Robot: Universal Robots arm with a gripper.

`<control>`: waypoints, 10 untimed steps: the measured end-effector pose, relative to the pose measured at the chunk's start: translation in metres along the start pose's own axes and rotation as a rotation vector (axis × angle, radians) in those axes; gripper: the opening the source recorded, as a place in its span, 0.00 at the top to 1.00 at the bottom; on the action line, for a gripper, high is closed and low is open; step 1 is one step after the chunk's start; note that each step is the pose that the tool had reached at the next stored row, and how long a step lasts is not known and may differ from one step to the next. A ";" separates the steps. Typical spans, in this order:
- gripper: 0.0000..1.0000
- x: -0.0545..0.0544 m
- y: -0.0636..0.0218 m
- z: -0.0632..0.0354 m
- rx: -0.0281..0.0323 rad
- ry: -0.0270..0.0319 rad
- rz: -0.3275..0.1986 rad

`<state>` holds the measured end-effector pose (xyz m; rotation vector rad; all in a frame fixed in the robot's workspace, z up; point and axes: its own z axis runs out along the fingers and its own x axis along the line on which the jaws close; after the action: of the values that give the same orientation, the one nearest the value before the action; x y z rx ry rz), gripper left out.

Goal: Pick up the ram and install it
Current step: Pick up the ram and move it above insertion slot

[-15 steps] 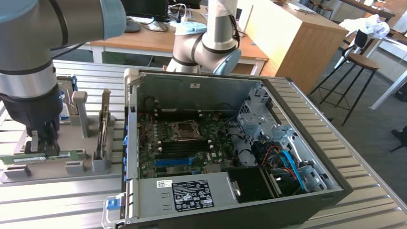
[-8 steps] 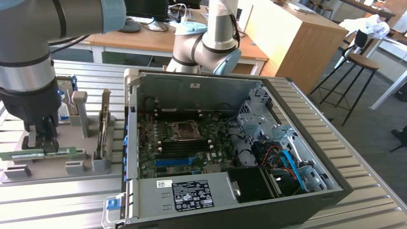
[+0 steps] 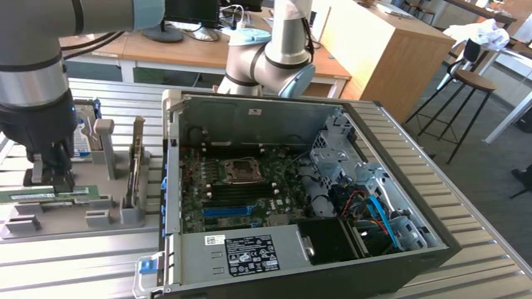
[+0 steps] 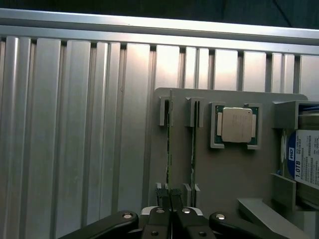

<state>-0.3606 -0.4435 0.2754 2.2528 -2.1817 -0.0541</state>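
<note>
Closest to the wrist camera, the gripper (image 4: 168, 195) has its jaws pressed together on the upper edge of the ram (image 4: 169, 144), pinching the thin green stick near one end. The ram stood on edge in the slotted posts of a grey holder (image 4: 224, 169) and is now lifted out. Standing it this way likely left its top edge free for a grip from above. Just beside it, parallel and apart, the look-alike second stick (image 4: 193, 144) sits untouched in its own pair of slots. Beyond the sticks, a square silver CPU chip (image 4: 237, 124) lies flat in a framed recess, and a hard drive (image 4: 304, 159) stands in a bracket at the holder's edge. The holder rests on the ribbed aluminium desk (image 4: 75, 149).

In the exterior view, all this sits in the lower left of the frame, with the arm reaching straight down. At the centre and lower right, the open computer case (image 3: 249, 118) lies on its side, so the motherboard (image 3: 249, 199) faces up for access from above. Its CPU socket (image 3: 241, 169) is near the middle, and the power supply (image 3: 241, 252) is at the bottom edge. Farther back, a second robot arm (image 3: 270, 62) stands at top centre, and a stool (image 3: 475, 81) stands in the upper right.
</note>
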 end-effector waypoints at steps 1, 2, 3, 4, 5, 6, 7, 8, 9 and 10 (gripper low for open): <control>0.89 0.000 0.0001 -0.0018 0.0000 -0.0001 0.001; 0.89 0.000 0.0001 -0.0036 0.0000 -0.0001 0.002; 0.89 0.000 0.0001 -0.0054 0.0001 -0.0002 0.003; 0.89 0.000 0.0002 -0.0073 0.0000 -0.0001 0.004; 0.89 0.000 0.0002 -0.0090 0.0001 -0.0001 0.005; 0.89 0.000 0.0003 -0.0110 0.0001 -0.0002 0.006; 0.89 0.000 0.0004 -0.0128 0.0001 -0.0002 0.007; 0.89 0.000 0.0004 -0.0149 0.0001 -0.0002 0.008; 0.89 0.000 0.0005 -0.0169 0.0001 -0.0002 0.008; 0.89 0.000 0.0005 -0.0189 0.0001 -0.0002 0.009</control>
<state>-0.3606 -0.4435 0.2943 2.2431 -2.1919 -0.0543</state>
